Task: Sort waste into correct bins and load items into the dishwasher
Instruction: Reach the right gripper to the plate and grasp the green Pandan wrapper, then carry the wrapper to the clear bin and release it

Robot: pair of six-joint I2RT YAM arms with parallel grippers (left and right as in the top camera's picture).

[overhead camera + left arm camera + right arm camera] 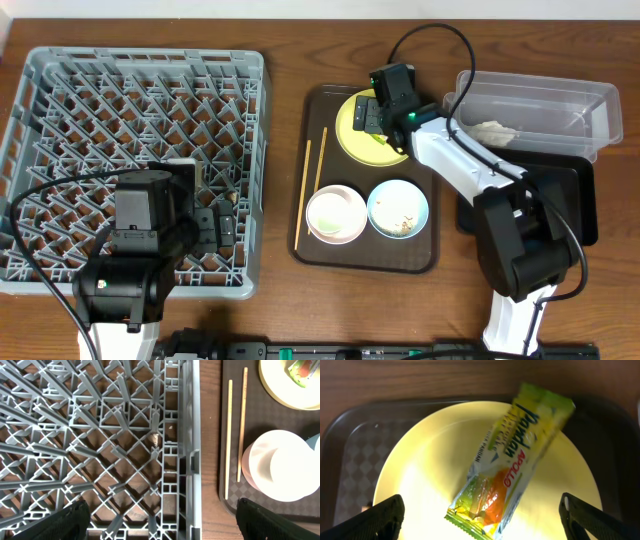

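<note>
A green and yellow snack wrapper lies on a yellow plate at the back of the brown tray. My right gripper hovers open just above the wrapper, fingers wide on either side; in the overhead view it covers part of the plate. A white bowl, a light blue bowl and a pair of chopsticks also sit on the tray. My left gripper is open and empty over the right edge of the grey dish rack.
A clear plastic bin holding a crumpled white scrap stands at the back right, with a black bin in front of it. The left wrist view shows the chopsticks and white bowl.
</note>
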